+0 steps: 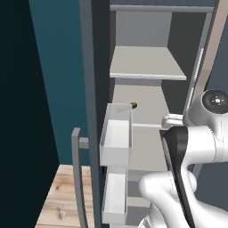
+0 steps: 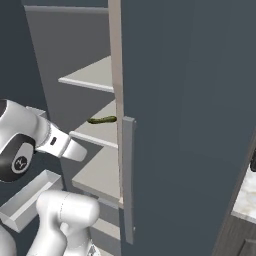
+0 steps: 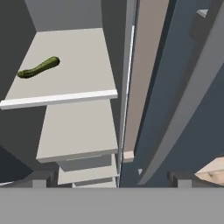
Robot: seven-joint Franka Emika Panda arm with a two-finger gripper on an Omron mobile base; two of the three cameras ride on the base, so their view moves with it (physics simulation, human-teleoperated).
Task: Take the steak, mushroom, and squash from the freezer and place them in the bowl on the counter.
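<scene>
squash (image 1: 133, 105) mostly hidden behind door bin (image 1: 116, 133), freezer (image 2: 90, 75) top cut off by frame edge

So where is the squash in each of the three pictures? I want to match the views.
Left base view: the squash peeks out behind the top of the upper door bin, only its tip showing.
Right base view: the squash lies on the middle shelf, just left of the door edge.
Hand view: the squash lies at upper left, on the top shelf seen.
Shared landmark: the shelf under it.
</scene>
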